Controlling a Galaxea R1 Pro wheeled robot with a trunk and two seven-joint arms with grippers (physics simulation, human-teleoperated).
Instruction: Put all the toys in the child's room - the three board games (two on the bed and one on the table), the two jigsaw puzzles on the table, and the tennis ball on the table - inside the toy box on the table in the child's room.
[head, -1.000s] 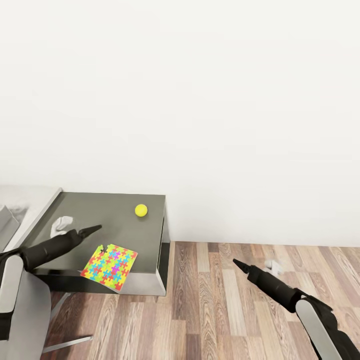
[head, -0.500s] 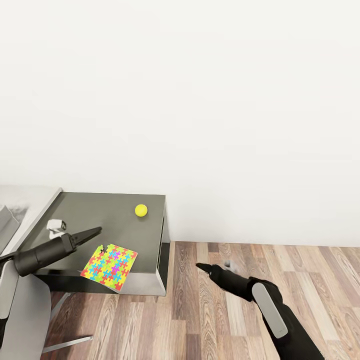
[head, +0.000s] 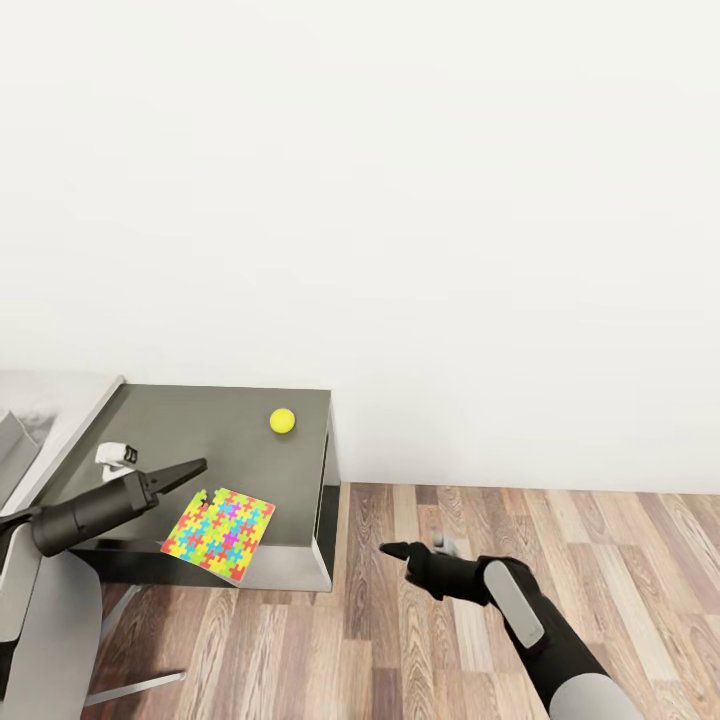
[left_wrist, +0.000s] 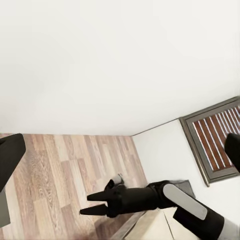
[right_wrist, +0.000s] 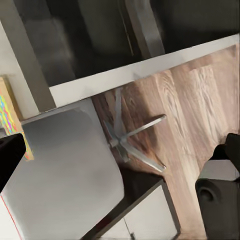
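So the jigsaw puzzle (head: 219, 533) is lying flat on the dark lower tabletop (head: 230, 420), right at its front edge and turned a bit so one corner pokes toward the edge. The tennis ball (head: 283, 421) sits back near the far right corner, well apart from the puzzle. The left gripper (head: 193, 468) hangs over the tabletop just beside the puzzle's near-left corner, pointing along the tabletop toward the right end, and its jaws look parted with nothing in them. The right gripper (head: 392, 549) is out over the wood floor (head: 560, 560), past the right end of the tabletop, pointing back toward it; the left wrist view shows the right gripper's (left_wrist: 91, 204) two fingers parted, nothing held. Pretty sure the left arm is the one for the puzzle, since it's way closer: the puzzle lies just ahead of and below its tip. The ball is about between the two arms, maybe a touch nearer the left.
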